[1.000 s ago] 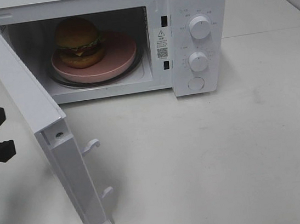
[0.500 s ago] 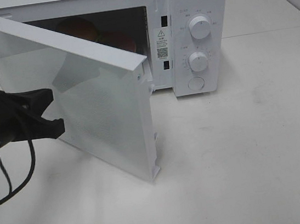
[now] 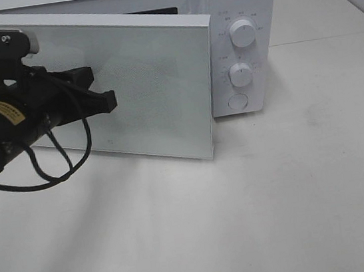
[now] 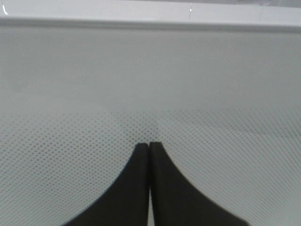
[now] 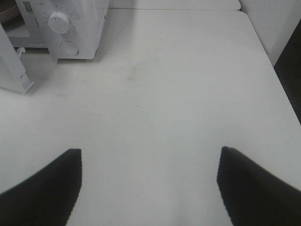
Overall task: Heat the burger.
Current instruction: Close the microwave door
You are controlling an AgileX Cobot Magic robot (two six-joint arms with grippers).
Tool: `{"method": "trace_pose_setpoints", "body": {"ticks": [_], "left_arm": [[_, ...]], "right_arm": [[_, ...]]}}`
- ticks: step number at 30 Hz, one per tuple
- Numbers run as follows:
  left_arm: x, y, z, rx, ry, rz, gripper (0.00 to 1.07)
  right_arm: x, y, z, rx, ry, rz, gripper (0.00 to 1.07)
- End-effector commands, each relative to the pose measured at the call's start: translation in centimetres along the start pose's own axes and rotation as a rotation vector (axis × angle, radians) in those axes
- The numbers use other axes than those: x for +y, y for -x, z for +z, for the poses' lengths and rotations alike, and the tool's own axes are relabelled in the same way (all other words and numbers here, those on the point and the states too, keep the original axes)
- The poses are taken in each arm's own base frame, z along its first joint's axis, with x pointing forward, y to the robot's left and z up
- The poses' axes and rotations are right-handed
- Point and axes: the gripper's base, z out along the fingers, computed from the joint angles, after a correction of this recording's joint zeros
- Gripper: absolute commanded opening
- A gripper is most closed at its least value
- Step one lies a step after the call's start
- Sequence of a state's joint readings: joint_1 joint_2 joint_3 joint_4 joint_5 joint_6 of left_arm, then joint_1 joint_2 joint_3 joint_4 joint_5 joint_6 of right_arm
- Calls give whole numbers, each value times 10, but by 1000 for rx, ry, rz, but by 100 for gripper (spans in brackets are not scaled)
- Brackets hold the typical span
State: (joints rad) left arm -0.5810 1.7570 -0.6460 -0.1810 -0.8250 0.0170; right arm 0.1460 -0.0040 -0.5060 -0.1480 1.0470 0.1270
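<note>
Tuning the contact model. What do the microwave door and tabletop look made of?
Microwave door: glossy white glass or plastic, judging by its sheen and the fine dot mesh. Tabletop: smooth white laminate or stone, faintly scuffed; cannot tell which.

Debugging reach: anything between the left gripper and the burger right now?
Yes. The microwave door, almost shut, stands in the way. The left gripper is shut, its tips against the door's outer face. The burger is out of view.
</note>
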Motion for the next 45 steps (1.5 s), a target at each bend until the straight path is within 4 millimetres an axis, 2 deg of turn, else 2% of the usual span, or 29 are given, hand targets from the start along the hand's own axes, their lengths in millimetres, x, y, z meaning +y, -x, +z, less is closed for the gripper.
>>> {"method": "trace_pose_setpoints", "body": {"ticks": [1,2,4,7,10,16,21,27,30,32,33,35,36,38,40,41,42,44,45], "left_arm": [[-7,3,13,-18,21,-30,0],[-7,3,13,-18,21,-30,0],[-13,1,26,-6,34,-14,0],[-14,2,29,-10,41,-15,0],[-13,3,41,-20,69,-46,0],[-15,9,54,-47,80,-66,0],[-18,17,74,-74,90,-76,0],[-18,20,83,-79,119,-76,0],[-20,22,81,-52,107,-83,0],[-32,21,72,26,58,-83,0],[-32,21,72,26,58,-83,0],[-46,17,58,75,10,-69,0],[-46,17,58,75,10,-69,0],[-54,10,43,110,-16,-53,0],[-56,7,37,129,-25,-50,0],[-58,3,28,177,-39,-51,3],[-58,3,28,177,-39,-51,3],[-60,-5,16,294,-58,-66,22],[-60,-5,16,294,-58,-66,22]], "right_arm": [[0,-1,-3,-37,-2,-6,76],[0,-1,-3,-37,-2,-6,76],[0,-1,-3,-37,-2,-6,76],[0,-1,-3,-37,-2,-6,76],[0,-1,-3,-37,-2,-6,76],[0,-1,-3,-37,-2,-6,76],[0,-2,-3,-36,-1,-6,76],[0,-2,-3,-36,-1,-6,76],[0,-2,-3,-36,-1,-6,76],[0,-2,-3,-36,-1,-6,76],[0,-2,-3,-36,-1,-6,76],[0,-2,-3,-36,-1,-6,76],[0,-2,-3,-36,-1,-6,76],[0,-2,-3,-36,-1,-6,76],[0,-2,-3,-36,-1,-6,76],[0,-2,-3,-36,-1,-6,76],[0,-2,-3,-36,-1,-6,76],[0,-2,-3,-36,-1,-6,76],[0,-2,-3,-36,-1,-6,76]]}}
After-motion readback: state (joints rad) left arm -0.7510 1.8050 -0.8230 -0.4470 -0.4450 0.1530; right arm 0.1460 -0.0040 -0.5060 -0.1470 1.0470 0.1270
